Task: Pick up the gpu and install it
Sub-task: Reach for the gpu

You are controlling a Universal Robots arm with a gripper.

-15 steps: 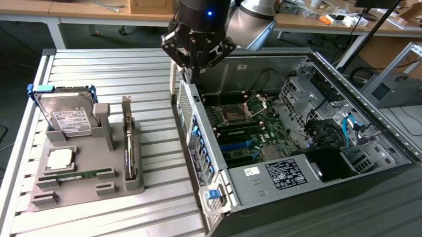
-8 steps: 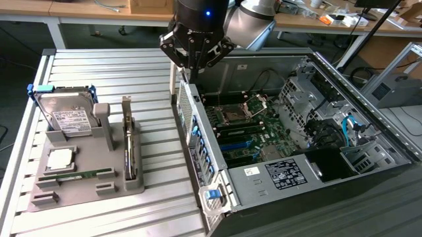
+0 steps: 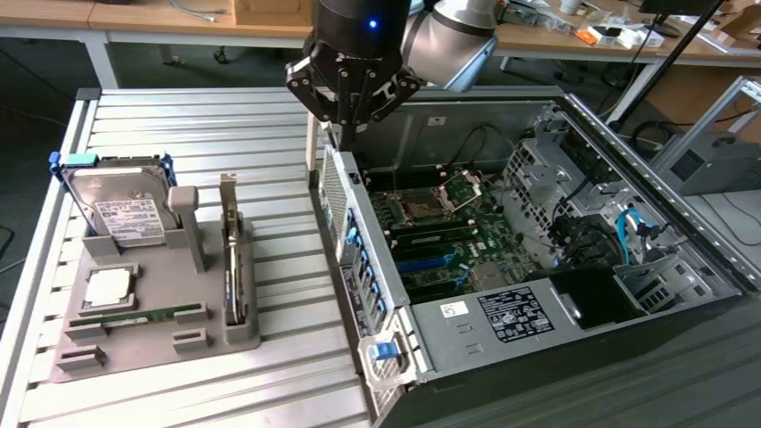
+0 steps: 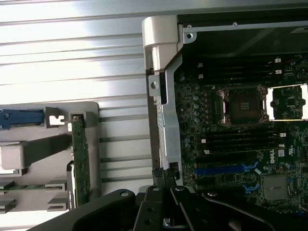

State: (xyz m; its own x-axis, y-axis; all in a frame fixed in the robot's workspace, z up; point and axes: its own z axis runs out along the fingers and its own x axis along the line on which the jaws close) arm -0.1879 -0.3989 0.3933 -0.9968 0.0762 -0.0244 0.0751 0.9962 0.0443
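The gripper [image 3: 346, 125] hovers over the computer case [image 3: 356, 232] rear wall, fingers pressed together and holding nothing. In the exterior view, the gpu [image 3: 233, 259] stands on edge in the gray holder [image 3: 155, 343], at seven o'clock from the gripper. The hard drive [image 3: 119, 214] sits at nine o'clock from the gpu. The wrist view shows the gpu's green edge.

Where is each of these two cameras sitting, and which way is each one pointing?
Exterior view: off the arm, high up, looking down on the slatted table, with the gpu in a grey holder on the exterior view's left and the open computer case on its right; the arm's shut end effector hangs over the case's rear wall.
Wrist view: on the wrist, facing down past the end effector at the case and its motherboard.
Both show: end effector, gpu, holder, case, table.
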